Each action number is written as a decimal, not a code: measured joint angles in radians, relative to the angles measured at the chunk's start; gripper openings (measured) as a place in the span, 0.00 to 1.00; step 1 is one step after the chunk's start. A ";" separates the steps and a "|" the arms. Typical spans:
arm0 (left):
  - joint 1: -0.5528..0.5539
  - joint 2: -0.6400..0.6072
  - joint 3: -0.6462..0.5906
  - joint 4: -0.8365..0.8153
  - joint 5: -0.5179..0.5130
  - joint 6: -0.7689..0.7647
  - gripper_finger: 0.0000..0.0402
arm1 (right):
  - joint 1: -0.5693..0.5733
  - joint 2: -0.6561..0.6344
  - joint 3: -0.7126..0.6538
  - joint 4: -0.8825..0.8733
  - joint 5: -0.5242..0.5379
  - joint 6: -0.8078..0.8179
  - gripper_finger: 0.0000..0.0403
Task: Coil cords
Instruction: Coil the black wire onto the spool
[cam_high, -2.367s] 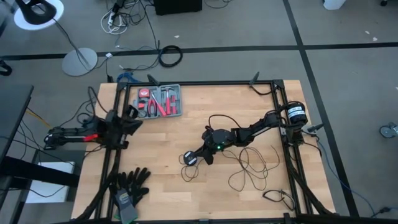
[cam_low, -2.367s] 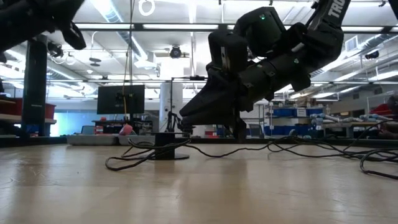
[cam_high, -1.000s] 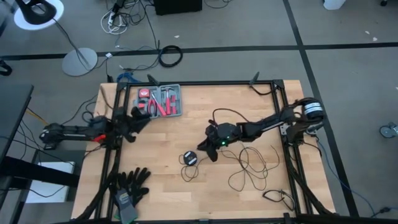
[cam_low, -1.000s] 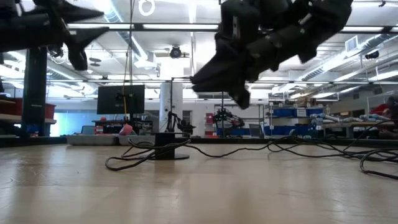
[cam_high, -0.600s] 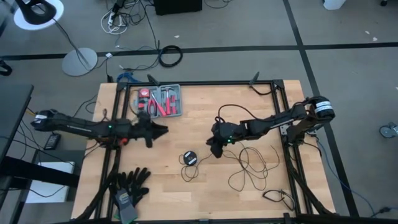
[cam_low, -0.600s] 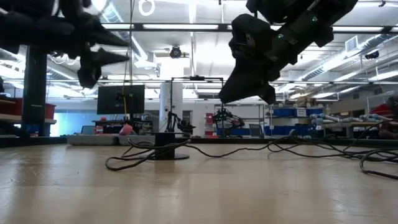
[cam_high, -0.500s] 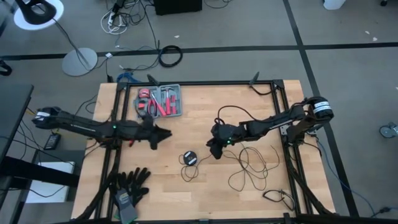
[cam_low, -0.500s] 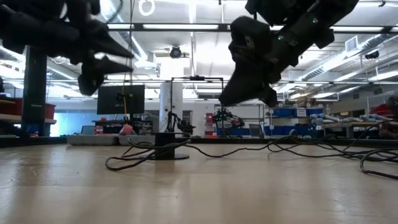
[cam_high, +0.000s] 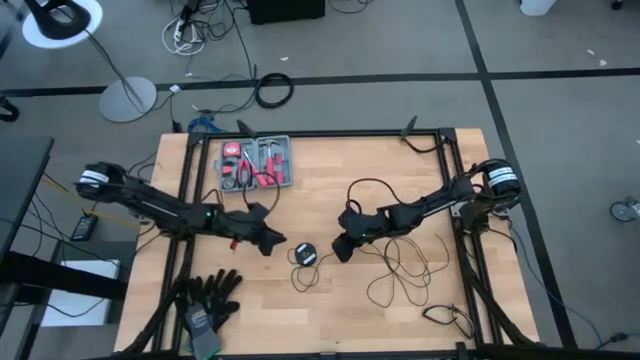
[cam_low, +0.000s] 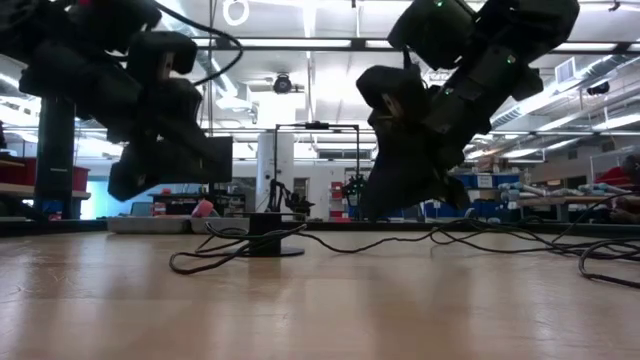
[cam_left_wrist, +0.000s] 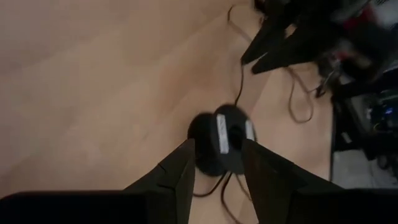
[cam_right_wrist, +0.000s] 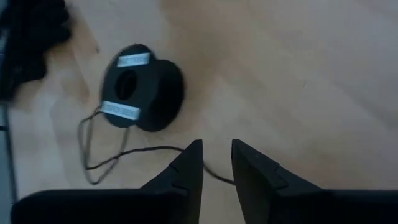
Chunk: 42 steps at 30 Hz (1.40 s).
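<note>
The thin, limp black wire (cam_high: 400, 262) by its small round black puck (cam_high: 305, 254) looks light and floppy, best pinched near the puck; left pincer (cam_left_wrist: 217, 168) and right pincer (cam_right_wrist: 216, 163) hover narrowly parted, empty.

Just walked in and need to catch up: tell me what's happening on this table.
Two robot arms are closing in on a small round black puck near the middle of the wooden table. The left gripper hovers beside it with fingers apart, holding nothing. The right gripper hangs on its other side, also empty. The thin black cord lies in loose loops, not yet coiled.
</note>
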<state>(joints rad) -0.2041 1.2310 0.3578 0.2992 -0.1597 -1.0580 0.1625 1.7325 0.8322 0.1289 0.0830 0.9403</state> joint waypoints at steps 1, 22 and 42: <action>-0.006 0.023 0.009 0.001 0.001 -0.006 0.34 | 0.006 0.000 0.000 0.013 0.002 0.003 0.23; -0.060 0.307 0.132 0.064 0.031 -0.023 0.34 | 0.060 0.000 0.001 0.145 0.088 0.161 0.36; -0.060 0.314 0.131 0.085 0.019 -0.018 0.34 | 0.075 0.241 0.004 0.571 0.067 0.216 0.33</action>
<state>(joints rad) -0.2642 1.5448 0.4885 0.3842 -0.1406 -1.0763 0.2376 1.9739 0.8361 0.7000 0.1495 1.1564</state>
